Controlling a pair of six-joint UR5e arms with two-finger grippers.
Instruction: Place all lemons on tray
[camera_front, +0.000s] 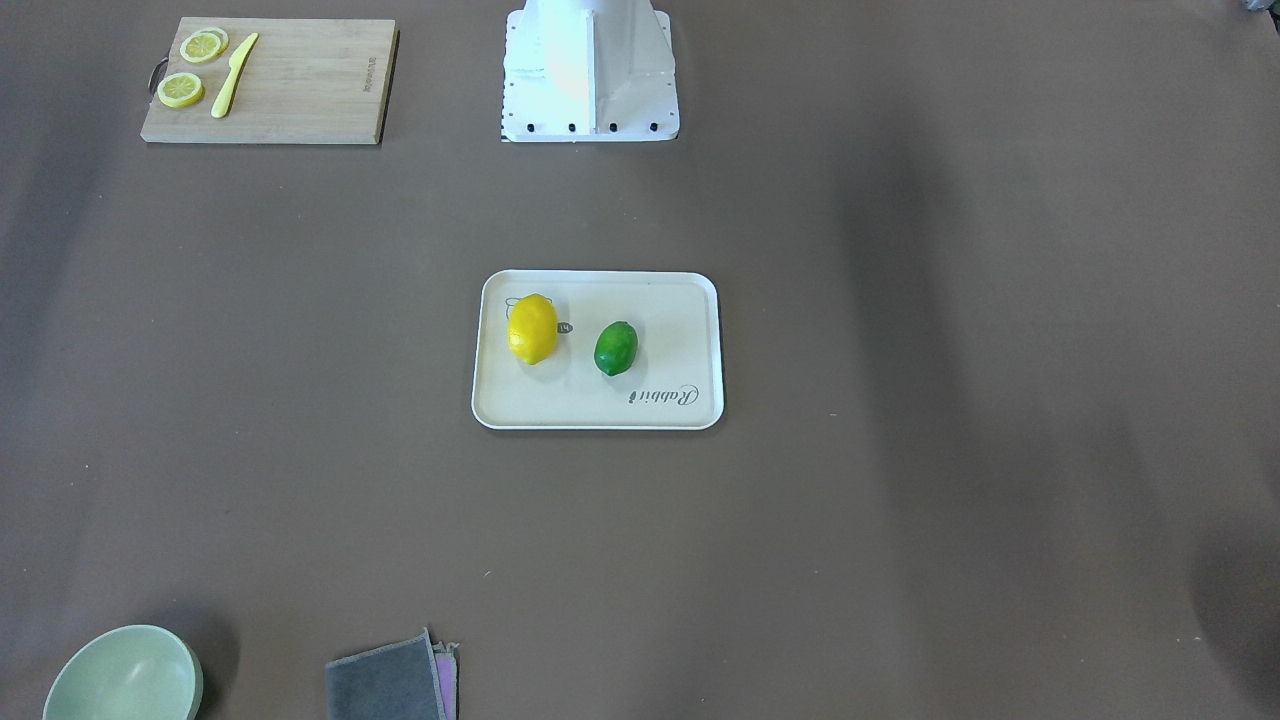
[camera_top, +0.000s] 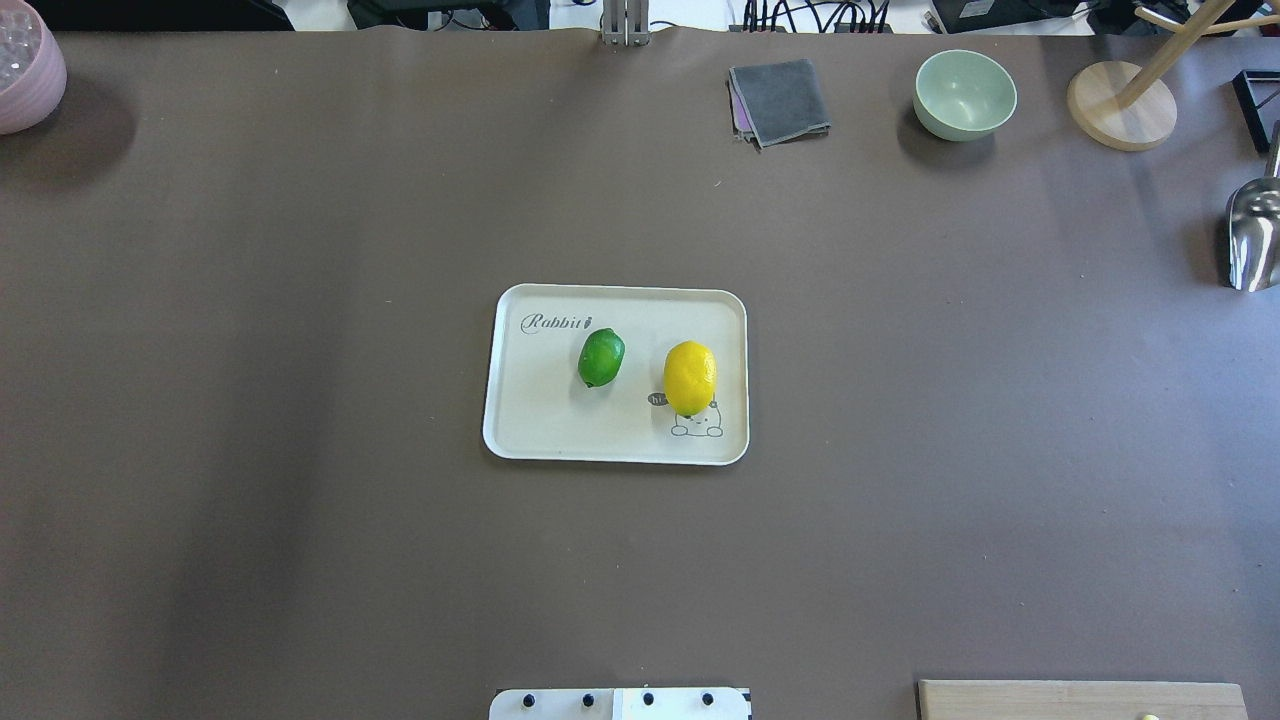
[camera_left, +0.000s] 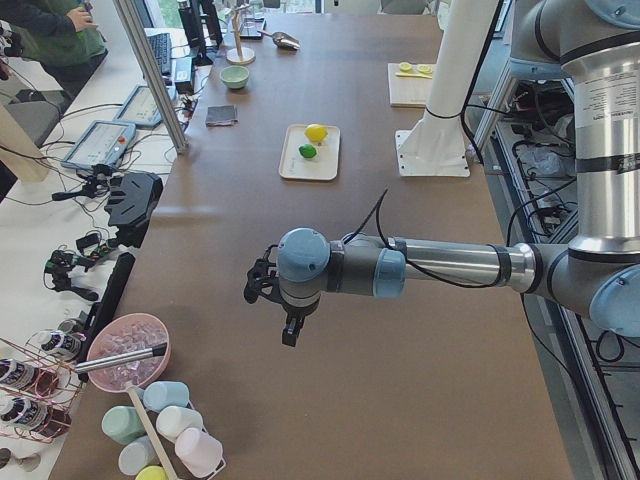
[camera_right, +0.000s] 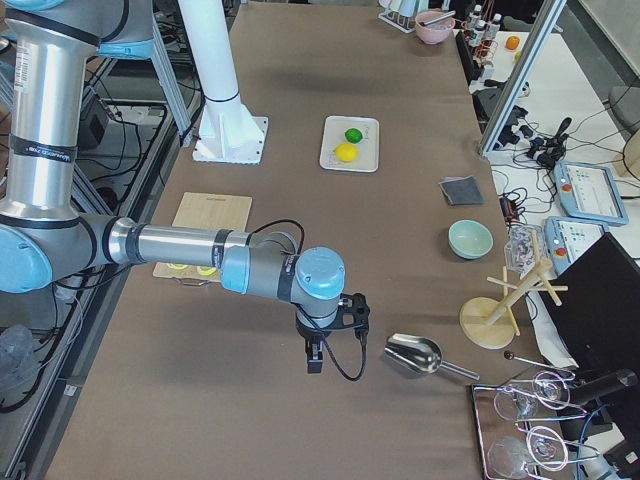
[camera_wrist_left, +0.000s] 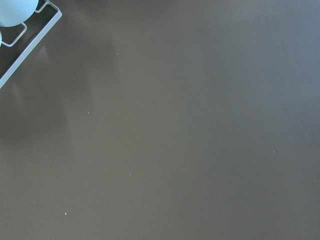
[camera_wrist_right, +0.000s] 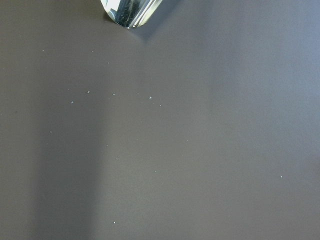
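The beige tray (camera_front: 665, 345) lies at the table's centre. The yellow lemon (camera_front: 533, 329) and the green lemon (camera_front: 616, 348) both rest on it, a little apart. In the overhead view the yellow lemon (camera_top: 690, 377) covers part of the bear drawing and the green lemon (camera_top: 601, 357) lies left of it on the tray (camera_top: 535, 405). My left gripper (camera_left: 289, 337) hangs over bare table far from the tray, seen only from the left end. My right gripper (camera_right: 314, 360) hangs near the other end, seen only from the right. I cannot tell whether either is open or shut.
A wooden cutting board (camera_front: 300, 90) with lemon slices (camera_front: 181, 90) and a yellow knife (camera_front: 233, 75) sits beside the robot base (camera_front: 590, 75). At the far edge are a green bowl (camera_top: 964, 93), a grey cloth (camera_top: 780, 100), a wooden stand (camera_top: 1120, 105), a metal scoop (camera_top: 1253, 235) and a pink bowl (camera_top: 25, 65).
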